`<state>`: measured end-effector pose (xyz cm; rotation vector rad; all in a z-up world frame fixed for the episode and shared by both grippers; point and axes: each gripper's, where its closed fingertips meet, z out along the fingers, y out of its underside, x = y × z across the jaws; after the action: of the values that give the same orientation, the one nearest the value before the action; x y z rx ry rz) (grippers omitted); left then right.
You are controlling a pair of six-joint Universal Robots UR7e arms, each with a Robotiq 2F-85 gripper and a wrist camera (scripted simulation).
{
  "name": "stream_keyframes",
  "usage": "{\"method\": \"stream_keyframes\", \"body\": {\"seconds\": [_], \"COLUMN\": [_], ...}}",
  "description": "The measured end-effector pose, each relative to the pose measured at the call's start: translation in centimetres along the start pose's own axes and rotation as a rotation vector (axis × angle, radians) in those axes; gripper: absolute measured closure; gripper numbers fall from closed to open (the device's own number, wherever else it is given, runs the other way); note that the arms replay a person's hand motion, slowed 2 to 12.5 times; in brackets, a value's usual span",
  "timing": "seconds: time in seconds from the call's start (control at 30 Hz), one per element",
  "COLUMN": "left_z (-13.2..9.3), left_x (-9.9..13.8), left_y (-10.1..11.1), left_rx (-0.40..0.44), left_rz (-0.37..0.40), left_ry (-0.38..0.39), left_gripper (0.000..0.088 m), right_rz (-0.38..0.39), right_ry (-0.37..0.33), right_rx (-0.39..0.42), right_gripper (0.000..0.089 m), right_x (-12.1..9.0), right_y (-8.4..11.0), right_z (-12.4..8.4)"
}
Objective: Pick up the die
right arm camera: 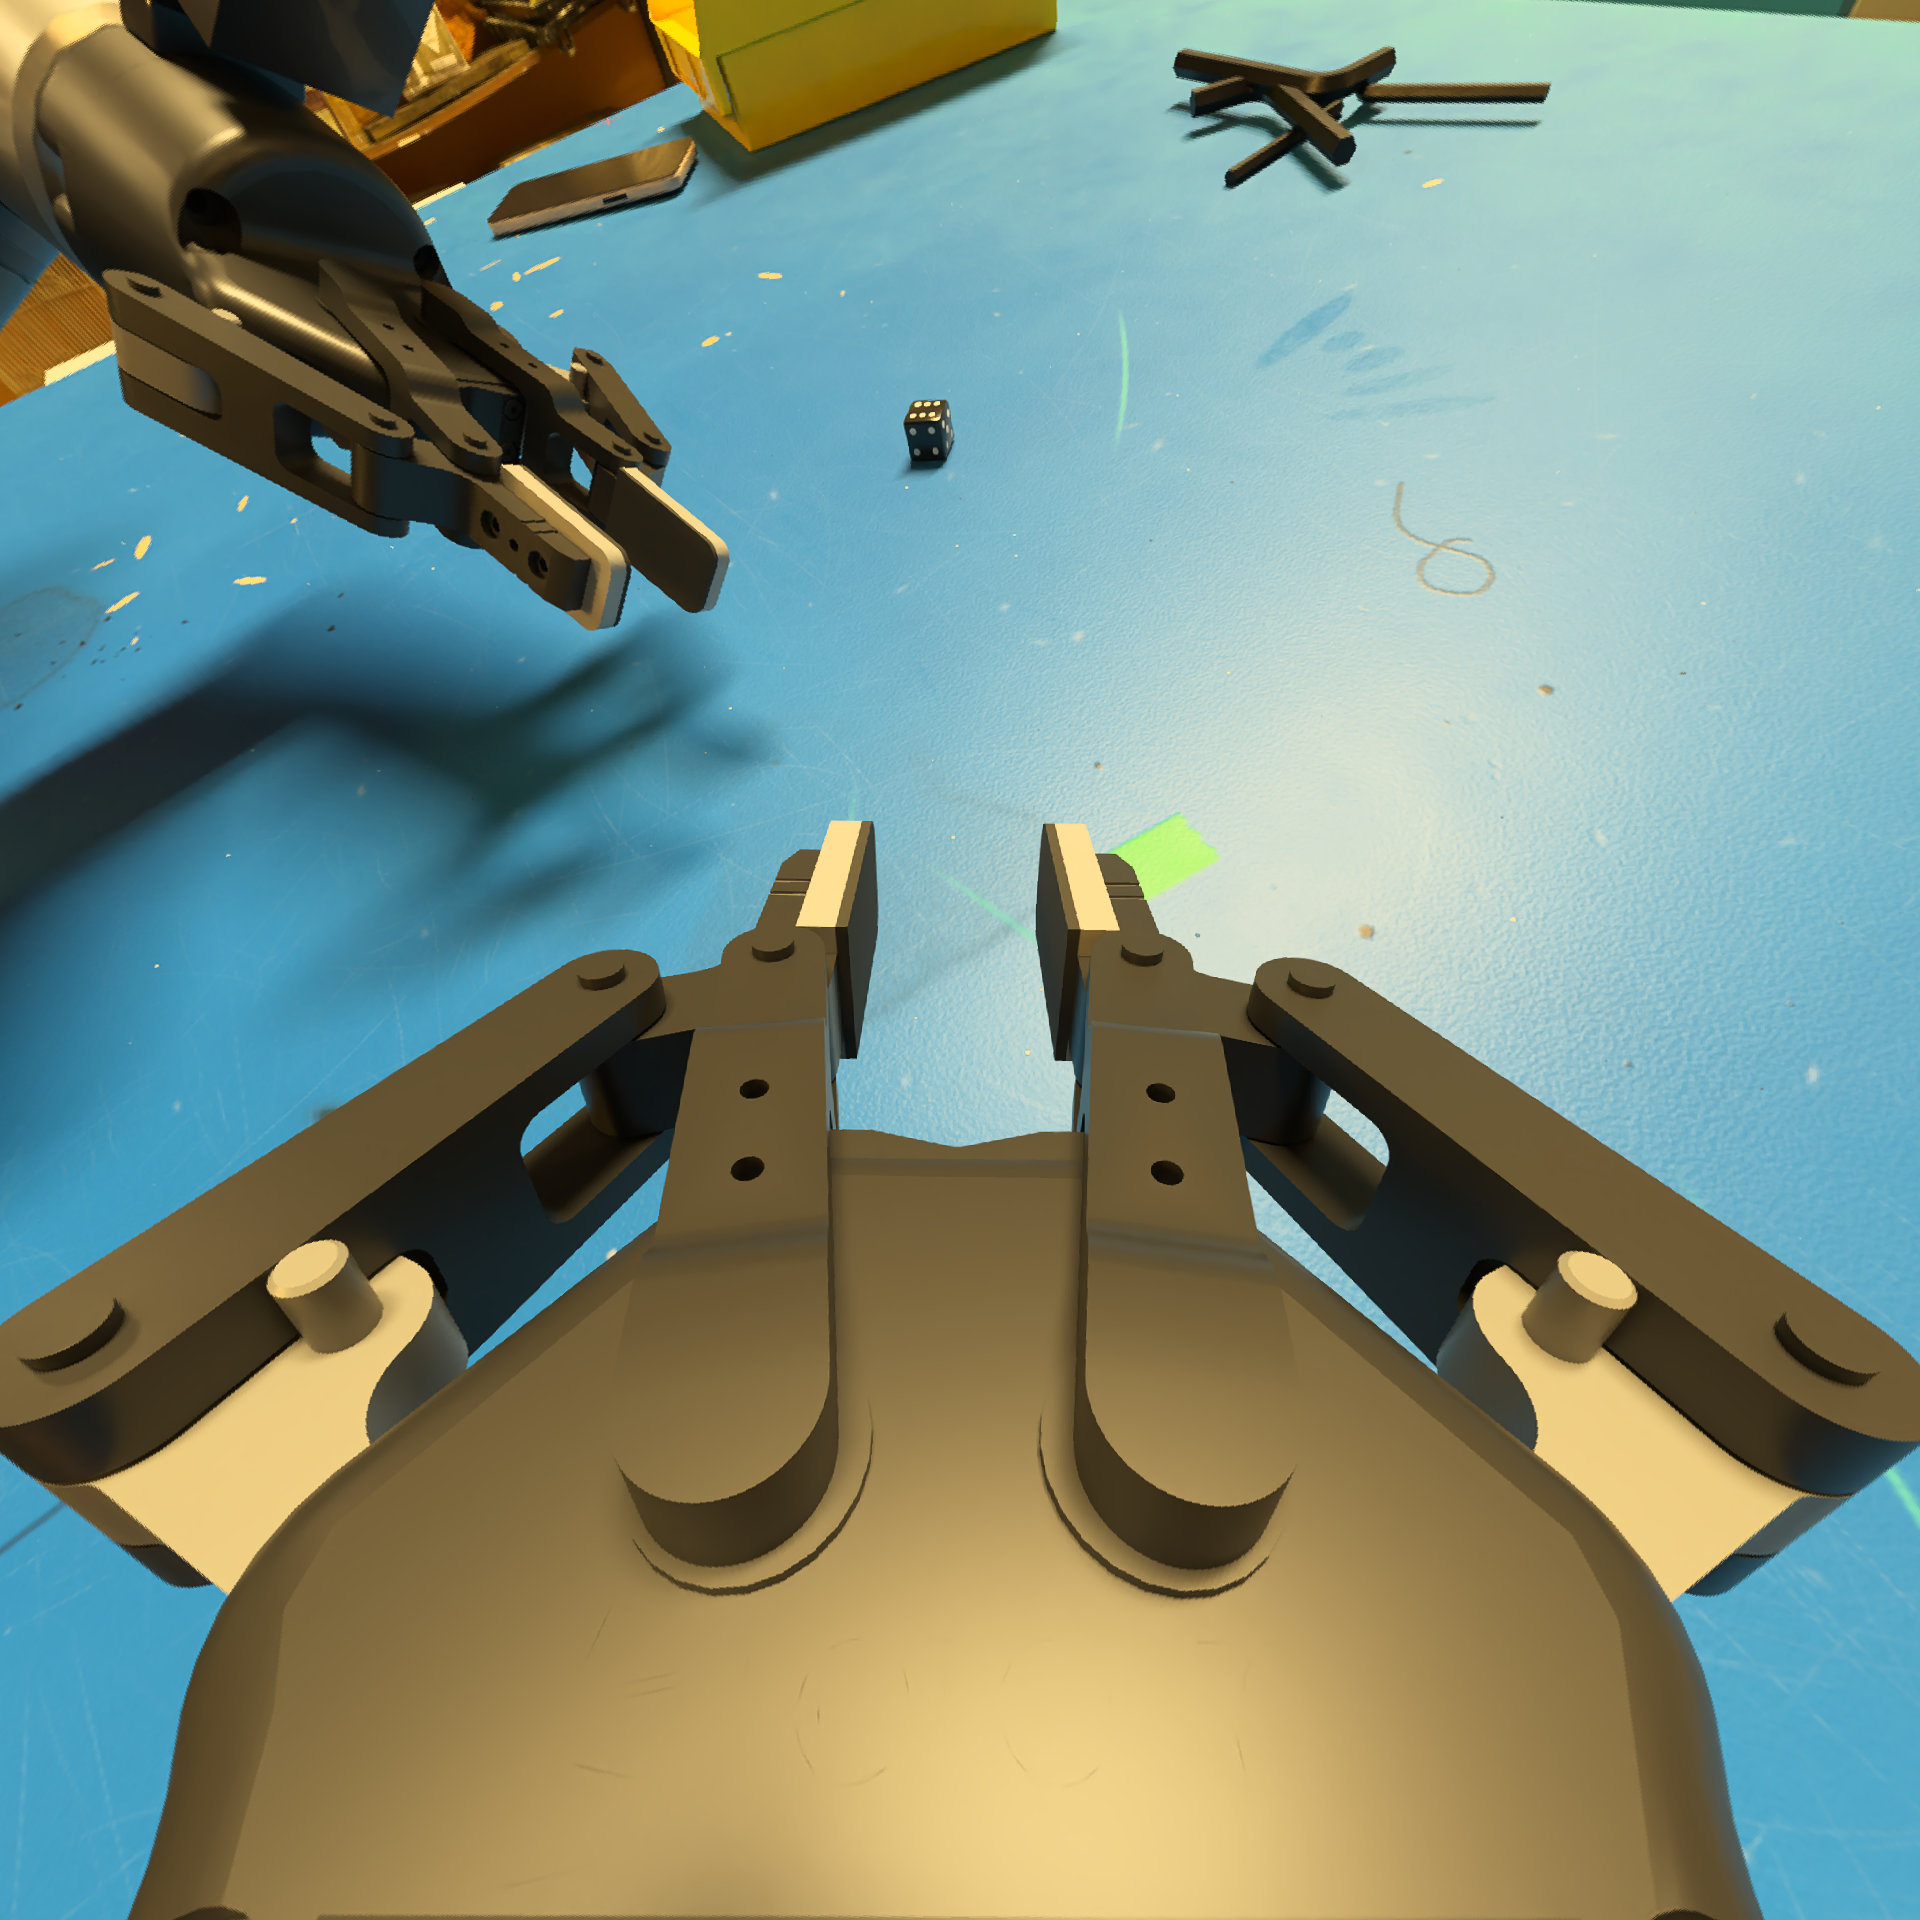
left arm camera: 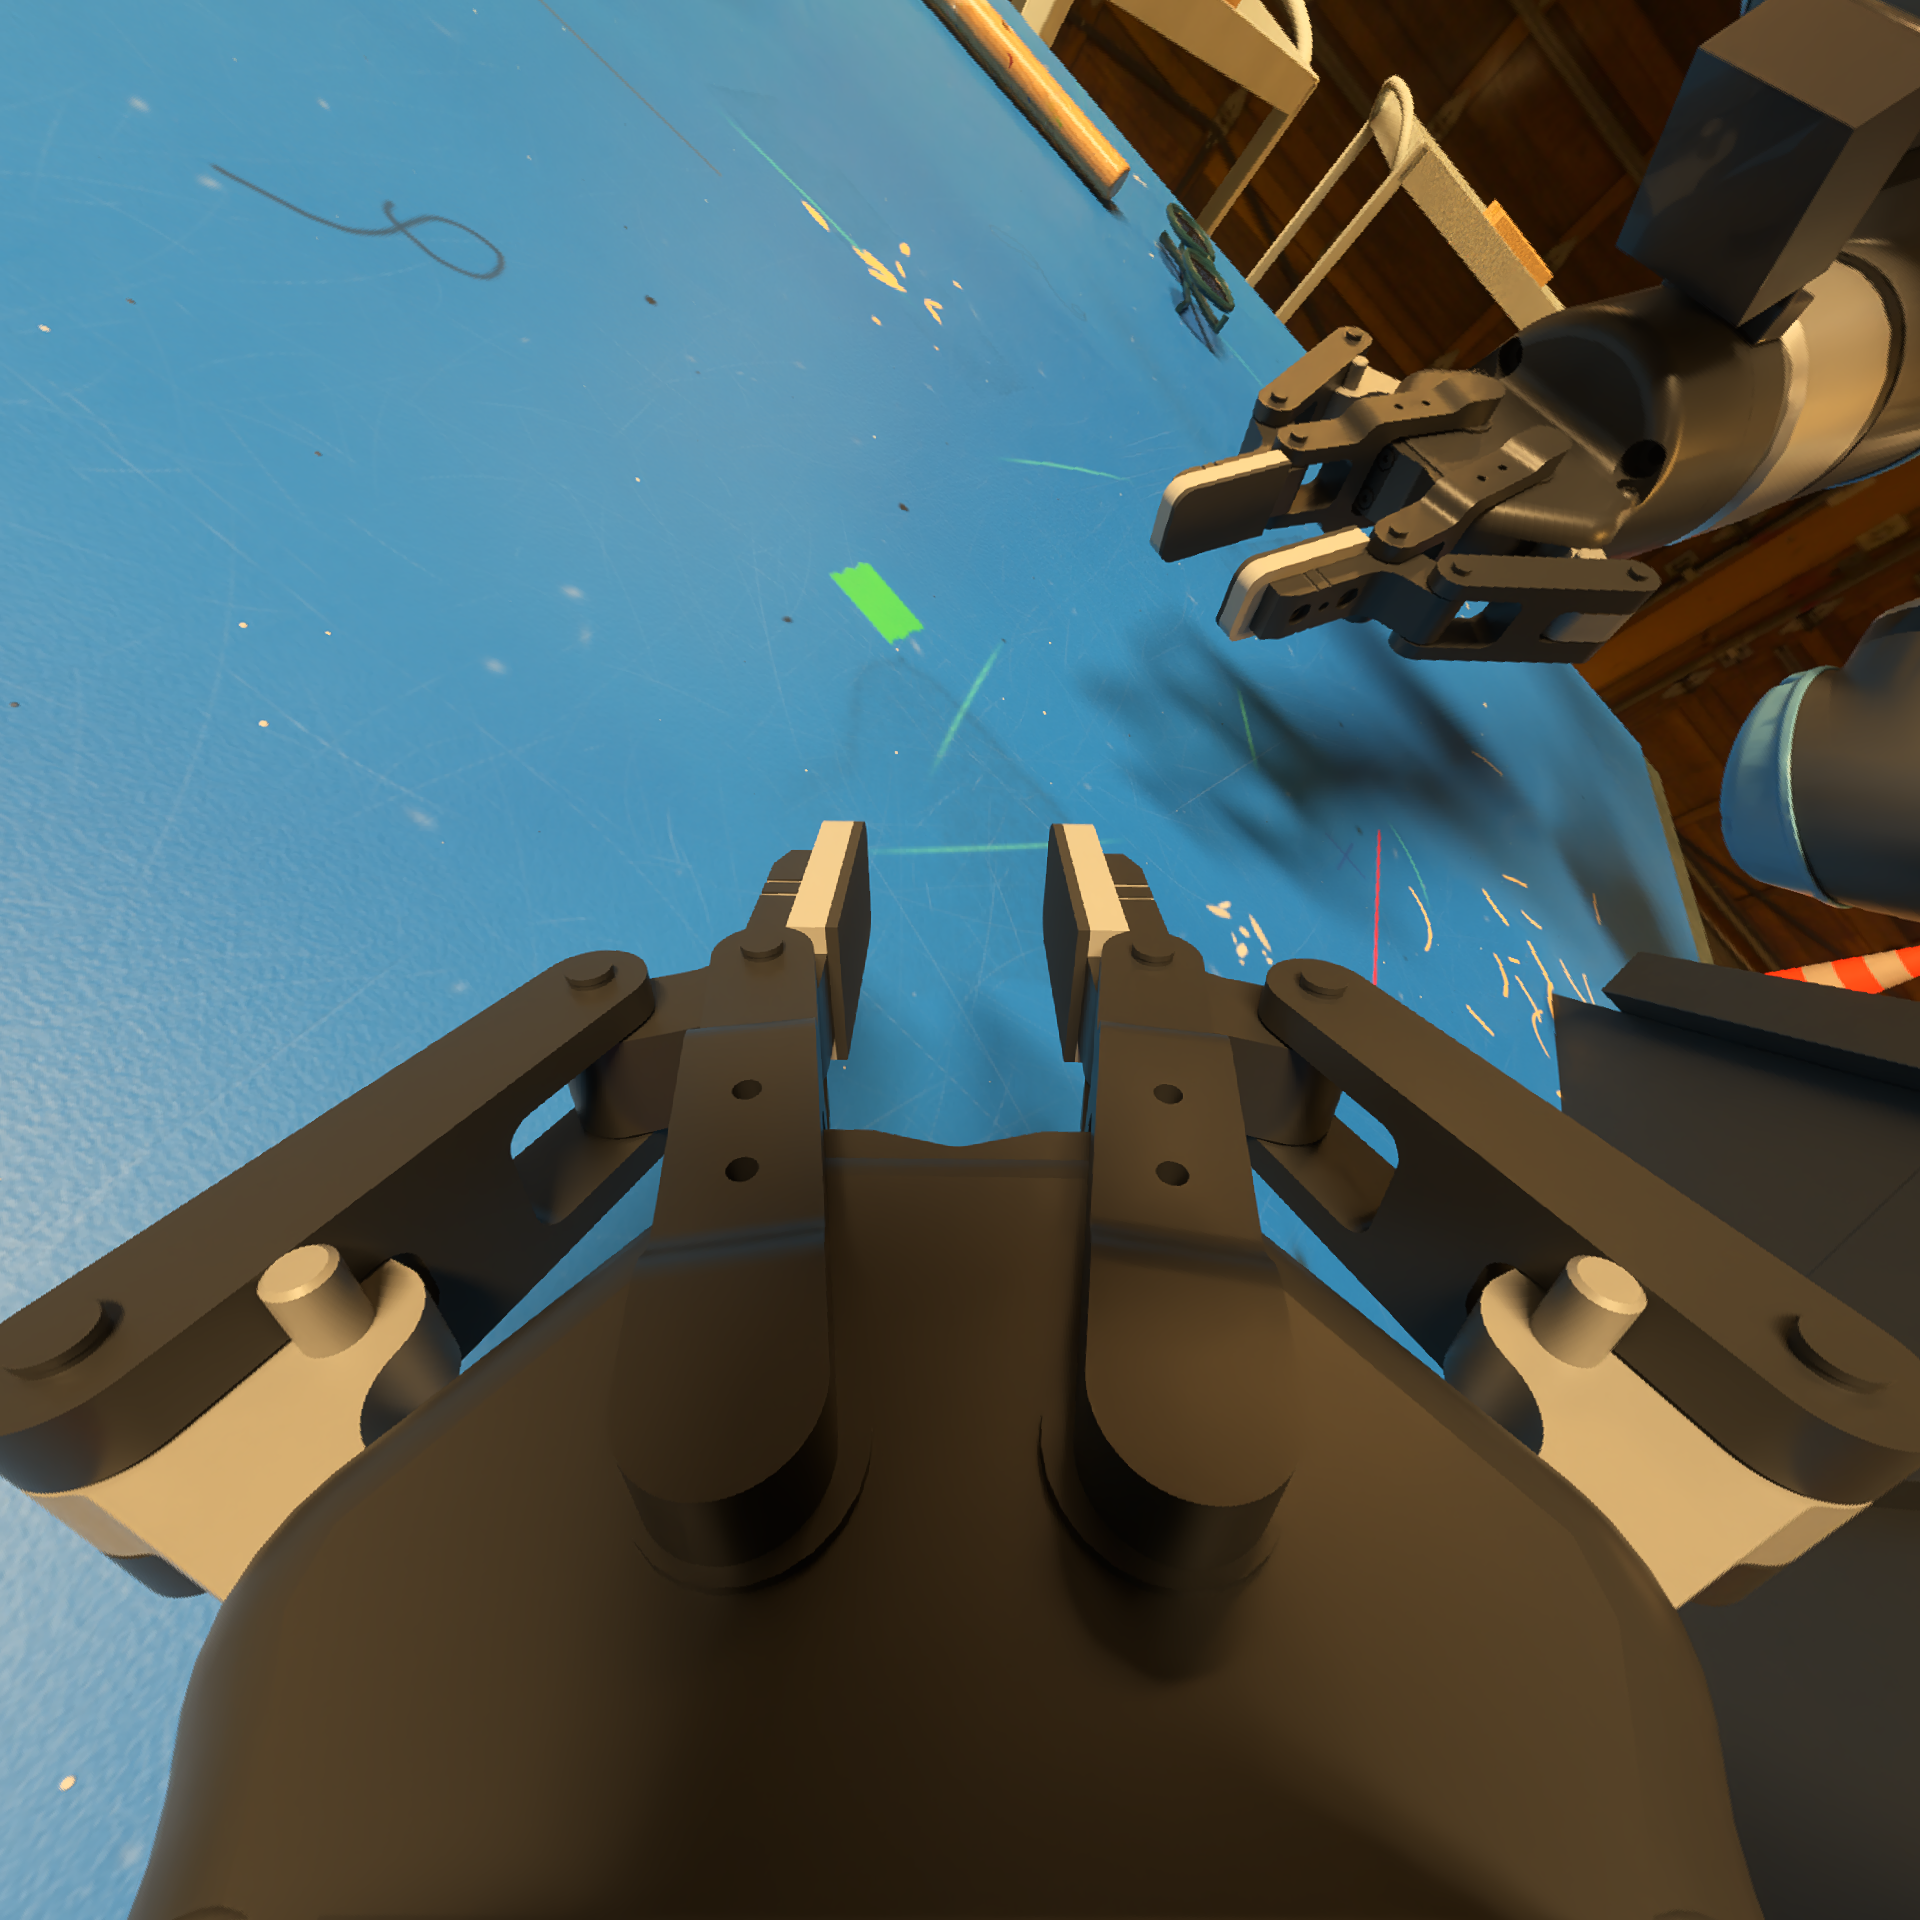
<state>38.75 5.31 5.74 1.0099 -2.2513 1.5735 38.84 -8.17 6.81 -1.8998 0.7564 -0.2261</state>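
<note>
Two pincers: both hang over the blue counter (right arm camera: 1558, 727), and I see nothing held in either.
Left pincer (left arm camera: 956, 862): fingers parted with a clear gap, only bare counter showing between them in my left wrist view.
Left pincer from the other side: in my right wrist view it (right arm camera: 665, 587) reaches in from the upper left, tilted down, clear of the surface, its shadow spread beneath it.
Right pincer (right arm camera: 956, 862): fingers parted the same way, empty, bare counter in the gap.
Right pincer from the other side: in my left wrist view it (left arm camera: 1210, 566) comes in from the right edge, lifted off the counter.
Die (right arm camera: 928, 430): small, dark with pale pips, resting on the counter by itself, ahead of the right pincer and well apart from its tips; it sits to the right of the left pincer's tips in that view, also apart.
Die in left wrist view: I cannot find it there.
Green tape strip (right arm camera: 1169, 852): flat on the counter just beside the right pincer's right finger; my left wrist view has it (left arm camera: 876, 601) ahead of the left pincer.
Yellow box (right arm camera: 862, 62): at the far edge, beyond the die.
Phone (right arm camera: 592, 187): lying flat, near the yellow box.
Dark sticks (right arm camera: 1309, 104): a loose crossed pile at the far right, well away from the die.
</note>
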Motion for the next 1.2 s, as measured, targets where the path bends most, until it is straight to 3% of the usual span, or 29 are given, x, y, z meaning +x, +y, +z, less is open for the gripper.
{"method": "stream_keyframes", "body": {"seconds": [1.2], "left_z": [-0.35], "left_x": [-0.62], "left_y": [-0.38], "left_rx": [0.015], "left_rz": [0.006], "left_ry": [-0.027], "left_gripper": [0.0578], "right_rz": [0.002], "right_ry": [0.006], "right_rx": [-0.007], "right_gripper": [0.0611], "right_x": [0.19], "right_y": [0.13], "right_z": [0.09]}}
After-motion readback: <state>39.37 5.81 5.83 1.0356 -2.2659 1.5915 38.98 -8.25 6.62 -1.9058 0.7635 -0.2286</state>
